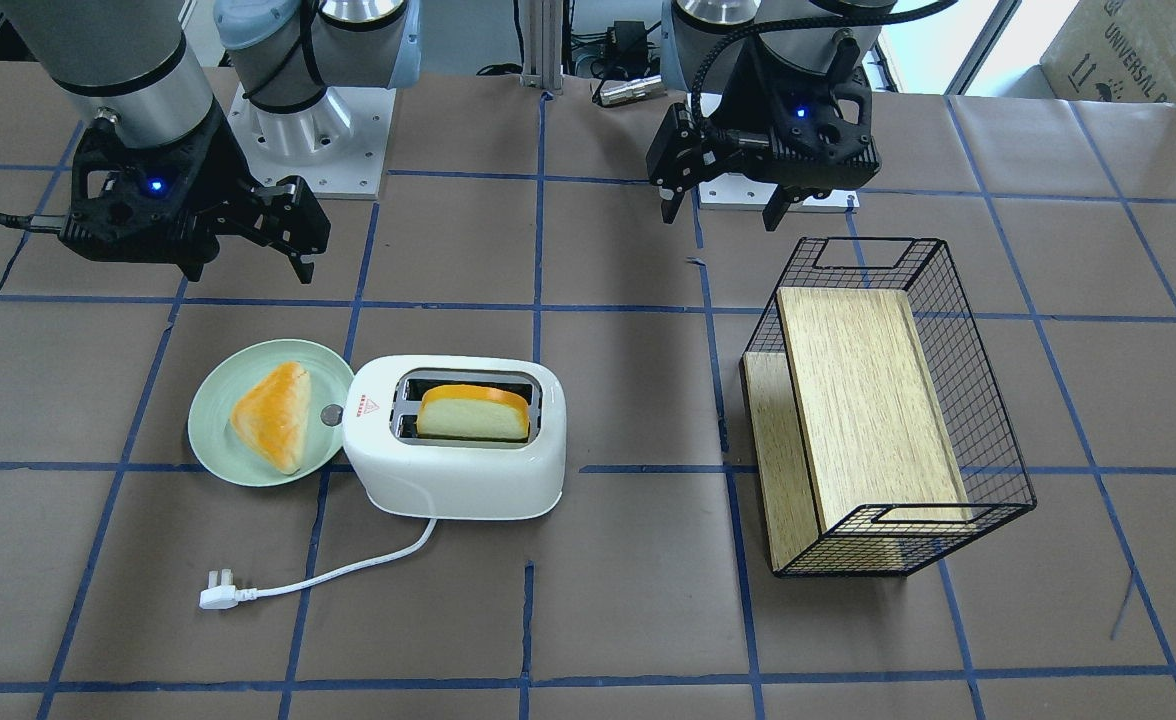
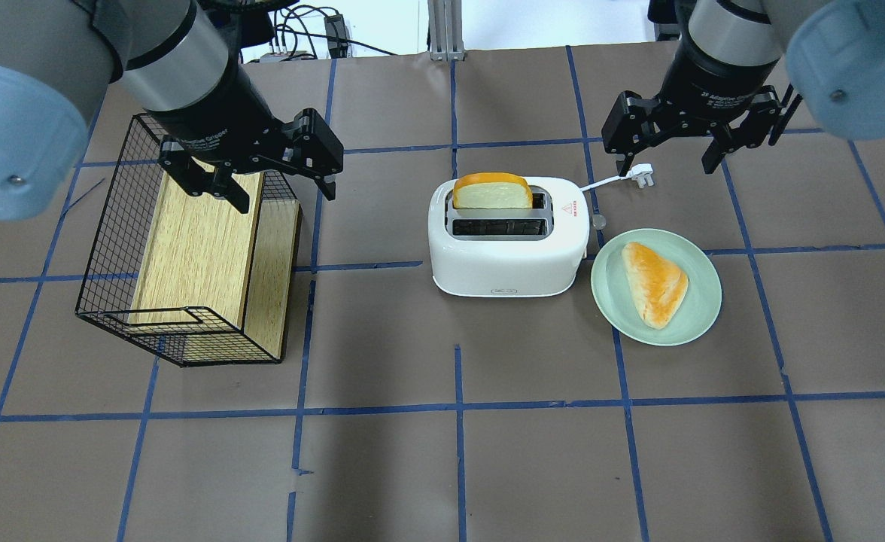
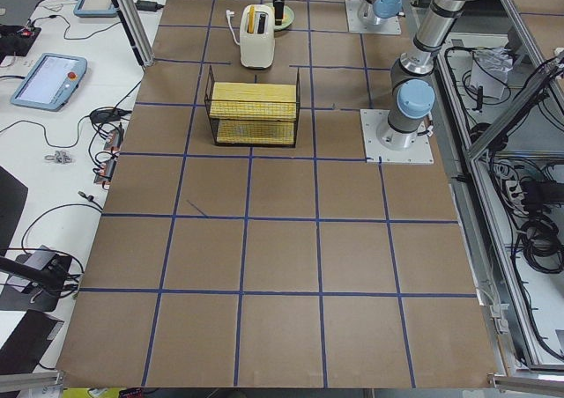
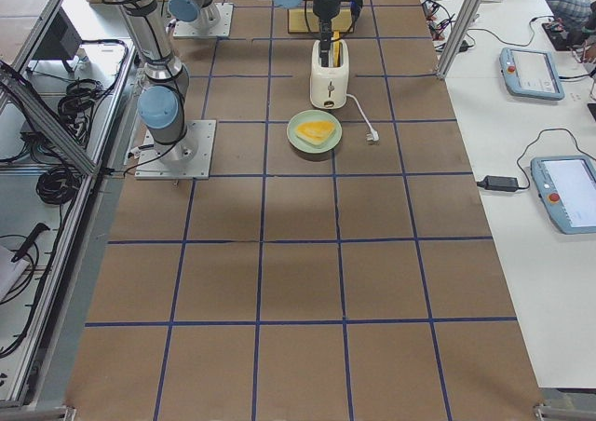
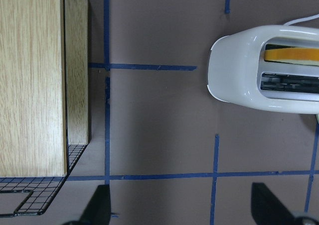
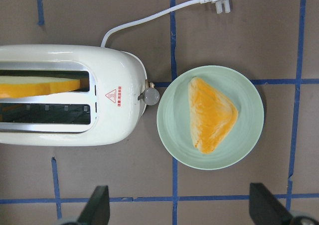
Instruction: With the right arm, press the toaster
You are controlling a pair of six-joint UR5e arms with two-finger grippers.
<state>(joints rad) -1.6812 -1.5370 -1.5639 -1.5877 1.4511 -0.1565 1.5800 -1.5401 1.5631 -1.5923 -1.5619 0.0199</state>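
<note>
The white two-slot toaster (image 2: pixel 506 248) stands mid-table with a slice of bread (image 2: pixel 491 192) upright in one slot. It also shows in the front view (image 1: pixel 453 470) and the right wrist view (image 6: pixel 70 130). Its silvery knob (image 6: pixel 151 96) faces the green plate (image 2: pixel 706 301). Its cord ends in a loose plug (image 2: pixel 642 175). My right gripper (image 2: pixel 668 162) is open and empty. It hovers well above the toaster's knob end and the plate and touches nothing; it also shows in the front view (image 1: pixel 248 265). My left gripper (image 2: pixel 286 199) is open and empty, high between the basket and the toaster.
A triangular bun (image 2: pixel 655 282) lies on the plate. A black wire basket (image 2: pixel 111 248) stands upright left of the toaster, with a wooden board (image 2: pixel 194 248) inside. Brown table mats with blue tape lines cover the table.
</note>
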